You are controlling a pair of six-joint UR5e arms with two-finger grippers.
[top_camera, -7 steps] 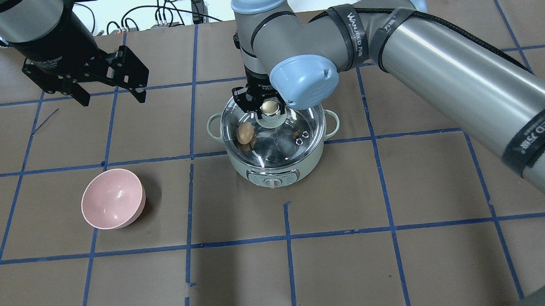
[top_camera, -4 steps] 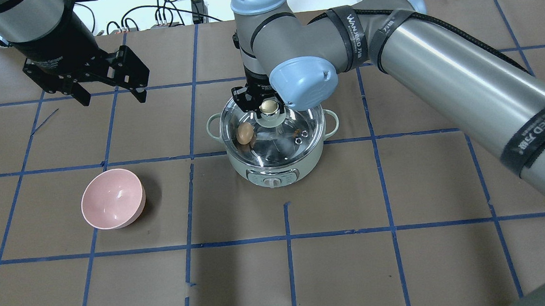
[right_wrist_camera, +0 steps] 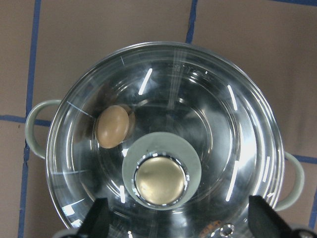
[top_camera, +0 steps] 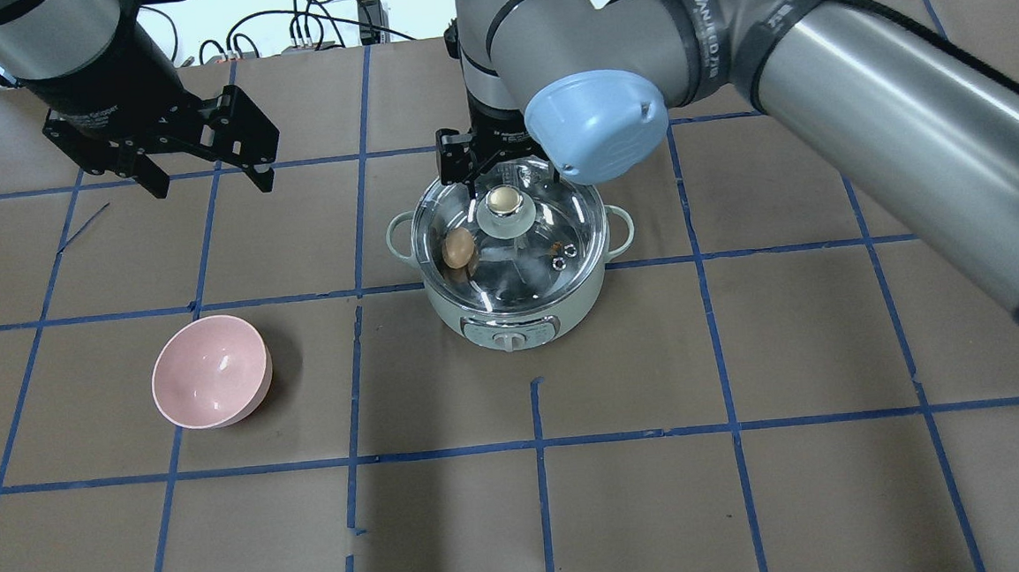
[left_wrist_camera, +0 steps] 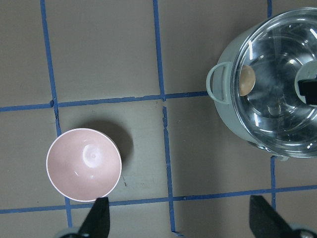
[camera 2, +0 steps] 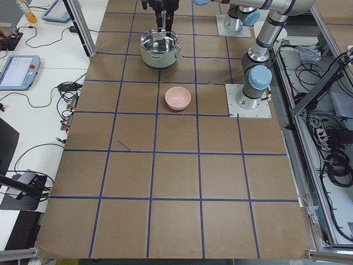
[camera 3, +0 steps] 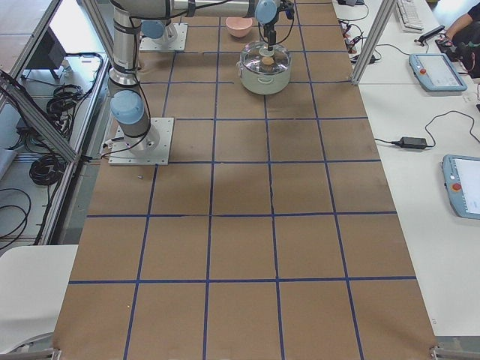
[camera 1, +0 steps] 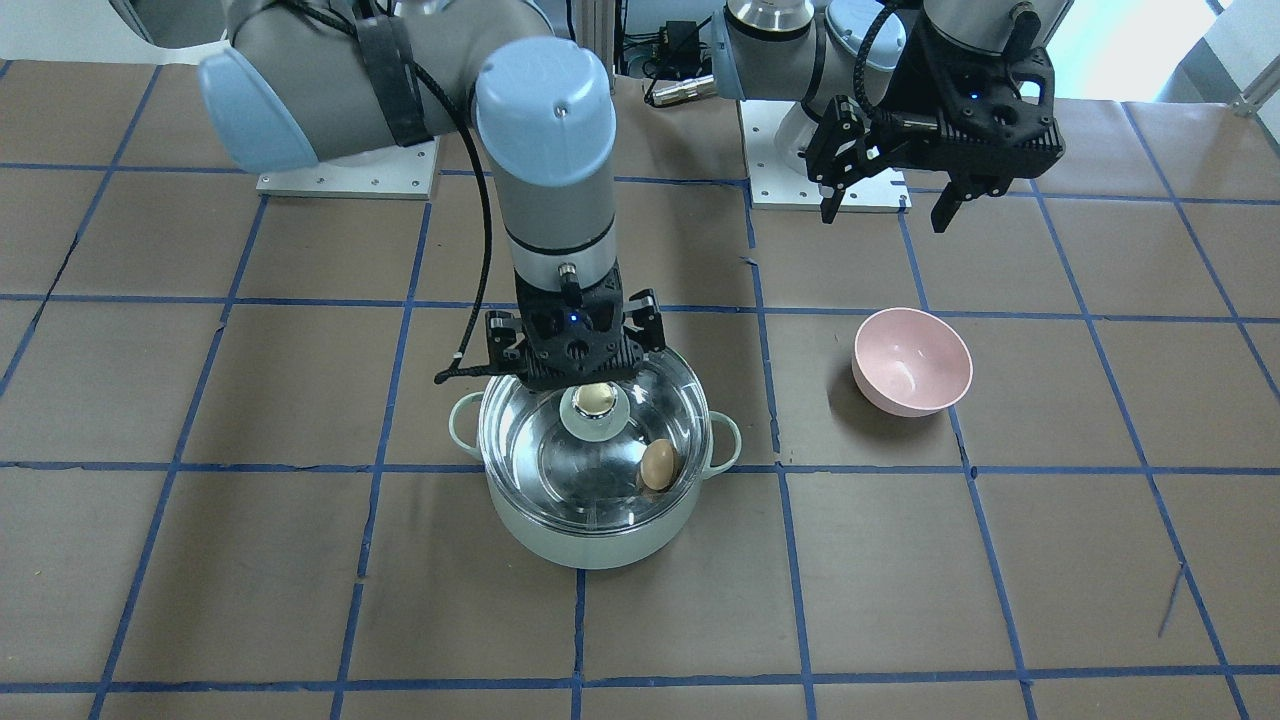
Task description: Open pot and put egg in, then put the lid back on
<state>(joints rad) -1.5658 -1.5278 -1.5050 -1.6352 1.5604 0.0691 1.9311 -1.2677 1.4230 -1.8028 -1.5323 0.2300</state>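
The mint-green pot stands mid-table with the glass lid sitting on it. The tan egg lies inside, against the pot's wall, seen through the glass; it also shows in the right wrist view. My right gripper is open and hangs just above the lid's beige knob, jaws spread to either side and not touching it. My left gripper is open and empty, held in the air at the back left, away from the pot.
A pink bowl stands empty to the left of the pot, also in the left wrist view. The table is brown paper with blue tape lines. Cables lie along the far edge.
My right gripper has lifted off the knob and drawn up and back. The lid stays on the pot with the egg inside. The left arm has not moved.
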